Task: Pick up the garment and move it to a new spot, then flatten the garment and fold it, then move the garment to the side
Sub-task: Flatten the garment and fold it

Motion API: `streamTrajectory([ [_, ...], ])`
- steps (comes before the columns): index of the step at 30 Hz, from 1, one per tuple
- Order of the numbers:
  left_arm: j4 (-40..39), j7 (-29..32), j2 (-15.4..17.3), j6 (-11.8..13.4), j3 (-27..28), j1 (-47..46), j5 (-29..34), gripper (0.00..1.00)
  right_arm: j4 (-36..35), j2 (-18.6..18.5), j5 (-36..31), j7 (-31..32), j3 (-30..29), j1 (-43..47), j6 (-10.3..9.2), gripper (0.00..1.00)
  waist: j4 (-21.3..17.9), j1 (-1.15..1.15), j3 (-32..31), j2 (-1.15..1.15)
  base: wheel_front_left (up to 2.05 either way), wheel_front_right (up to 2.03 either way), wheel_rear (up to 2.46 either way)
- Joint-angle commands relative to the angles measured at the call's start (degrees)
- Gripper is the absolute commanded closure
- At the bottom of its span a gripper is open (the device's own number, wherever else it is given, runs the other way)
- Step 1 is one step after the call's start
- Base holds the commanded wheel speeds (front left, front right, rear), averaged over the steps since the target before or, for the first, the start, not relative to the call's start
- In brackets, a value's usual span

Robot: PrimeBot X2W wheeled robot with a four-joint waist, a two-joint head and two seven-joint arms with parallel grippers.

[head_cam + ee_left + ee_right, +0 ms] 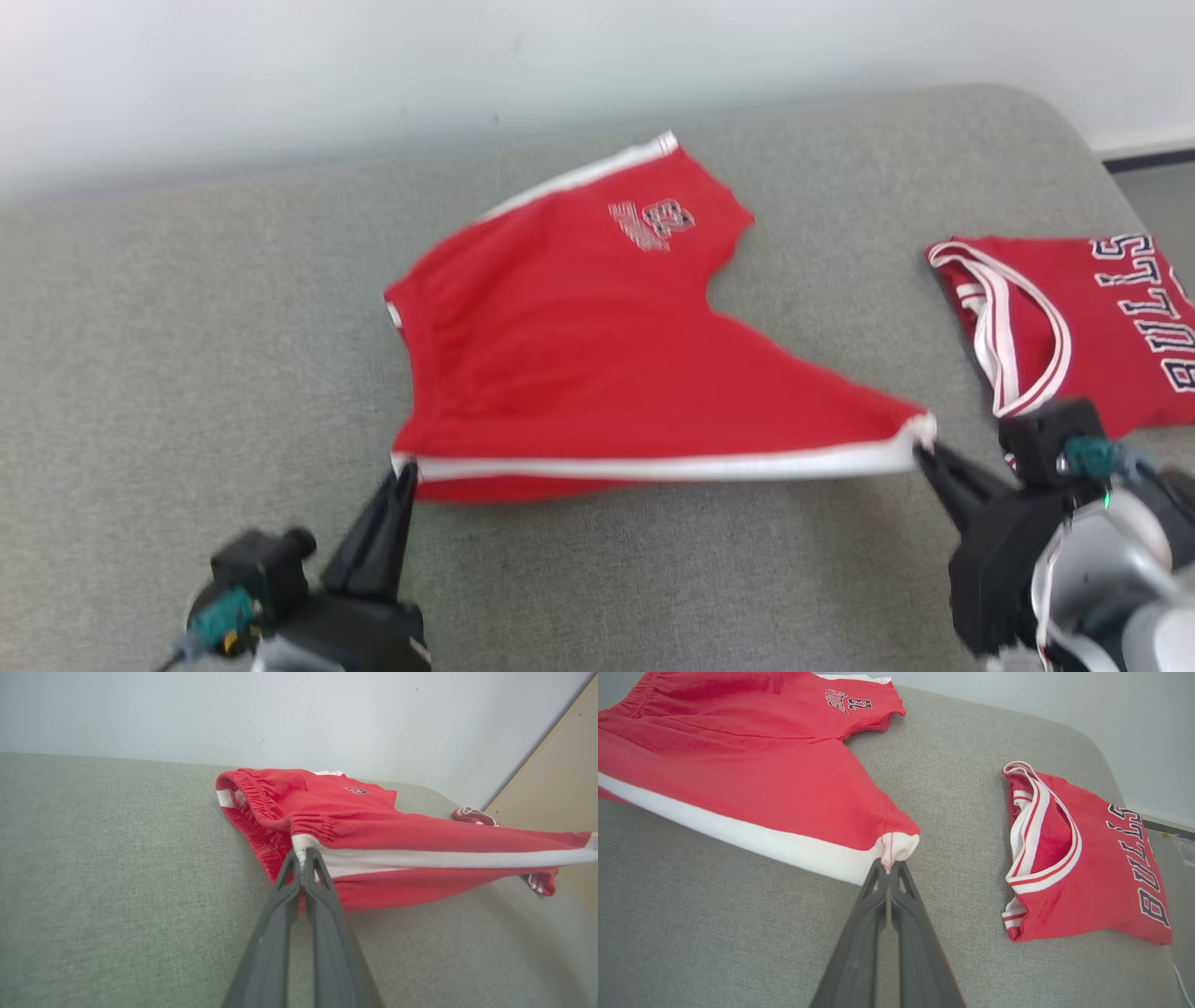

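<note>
The garment is a pair of red basketball shorts (pixel 579 345) with white side stripes and a "23" print, spread on the grey cushion. My left gripper (pixel 403 471) is shut on the waistband corner at the white stripe, and my left wrist camera shows the pinch close up. My right gripper (pixel 920 453) is shut on the leg-hem corner of the same stripe, seen again by my right wrist camera. The near white-striped edge is stretched taut between both grippers and lifted slightly off the cushion. The far leg lies flat.
A folded red "BULLS" jersey (pixel 1074 317) lies to the right of the shorts, close to my right arm. The grey cushion (pixel 187 373) has bare room to the left and in front. A white wall runs behind it, and the cushion's rounded corner is at the far right.
</note>
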Motion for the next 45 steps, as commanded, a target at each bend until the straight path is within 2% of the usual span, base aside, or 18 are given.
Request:
streamTrajectory([
  [1, -0.2, -0.2, -0.3, 0.0, 0.6, 2.6, 0.8, 1.00, -1.8, -0.3, 1.3, 1.9, -0.7, 2.7, -0.19, 1.00, 0.5, 0.01, -2.2, 0.01, 0.00, 0.00, 0.00],
  [8, 0.2, -0.2, -1.1, 0.5, 0.4, 8.2, 1.7, 1.00, -6.1, 0.6, 3.6, 7.3, -2.0, 10.4, -0.19, 1.00, 0.5, 0.01, -4.3, 0.01, 0.00, 0.00, 0.00],
  [15, -0.2, 0.5, 0.0, 1.0, -0.4, 12.2, 1.2, 1.00, -8.0, 1.9, 5.5, 9.7, -2.5, 16.3, -0.19, 1.00, 0.4, 0.01, -5.0, 0.01, 0.00, 0.00, 0.00],
  [19, -1.6, 2.2, 1.2, 1.9, -0.8, 14.8, 0.9, 1.00, -10.0, 2.4, 6.8, 11.7, -3.1, 19.4, -0.19, 1.00, 0.4, 0.01, -5.2, 0.01, 0.00, 0.00, 0.00],
  [28, -5.7, 7.8, 5.7, 5.7, -1.6, 18.6, 2.5, 1.00, -15.5, 1.6, 8.4, 16.4, -5.6, 23.6, -0.19, 1.00, 0.6, 0.01, -4.3, 0.01, 0.00, 0.00, 0.00],
  [31, -7.9, 8.2, 5.8, 6.2, -1.6, 19.4, 2.0, 1.00, -16.6, 1.7, 8.8, 15.6, -5.7, 22.7, -0.19, 1.00, 0.6, 0.01, -4.1, 0.01, 0.00, 0.00, 0.00],
  [35, -10.4, 7.4, 4.8, 6.2, -1.4, 18.3, 1.6, 1.00, -15.1, 1.2, 7.6, 11.5, -6.9, 18.6, -0.19, 1.00, 1.0, 0.01, -3.3, 0.01, 0.00, 0.00, 0.00],
  [37, -11.1, 7.5, 3.9, 6.0, -1.2, 17.0, 0.9, 1.00, -13.0, 1.3, 7.6, 8.6, -7.5, 15.7, -0.19, 1.00, 1.5, 0.01, -2.7, 0.01, 0.00, 0.00, 0.00],
  [45, -10.8, 8.6, 0.0, 4.9, -1.8, 8.1, 0.6, 1.00, -2.8, -3.0, 8.4, 2.3, -4.9, 3.1, -0.19, 1.00, 4.9, 0.01, -0.3, 0.01, 0.00, 0.00, 0.00],
])
